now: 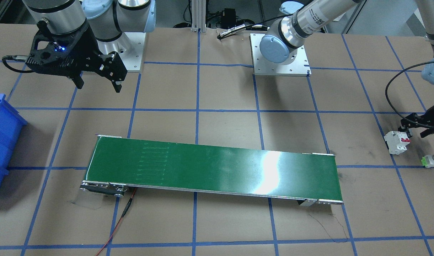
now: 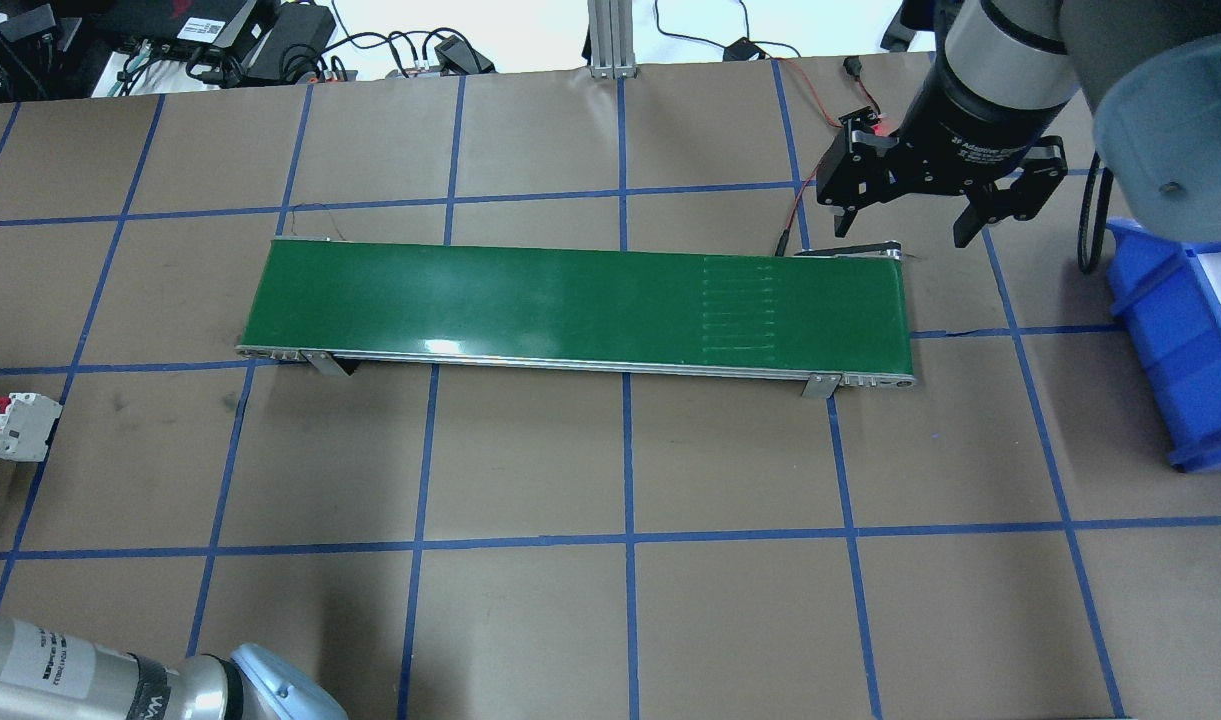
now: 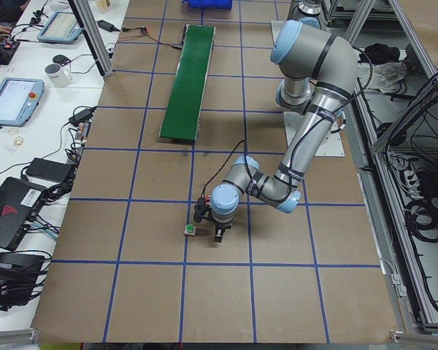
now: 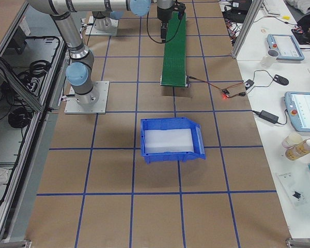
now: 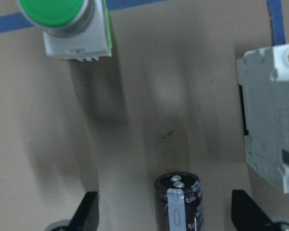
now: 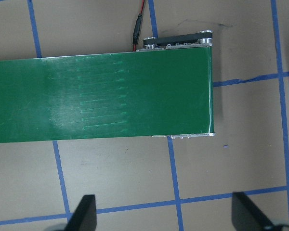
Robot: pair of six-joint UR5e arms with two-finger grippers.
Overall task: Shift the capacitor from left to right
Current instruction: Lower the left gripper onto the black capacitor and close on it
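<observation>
The capacitor [image 5: 178,204], a small dark cylinder with a silvery stripe, lies on the brown table at the bottom centre of the left wrist view. My left gripper [image 5: 164,199] is open, with one finger on each side of the capacitor and a gap to both. In the front-facing view my left gripper [image 1: 416,128] hovers by the white breaker [image 1: 397,142] and hides the capacitor. My right gripper [image 2: 910,215] is open and empty above the far right end of the green conveyor belt [image 2: 570,300].
A green-capped push button [image 5: 62,24] and the white breaker [image 5: 272,115] flank the capacitor. A blue bin [image 2: 1180,340] stands at the table's right end. A red wire [image 6: 137,29] runs to the conveyor's end.
</observation>
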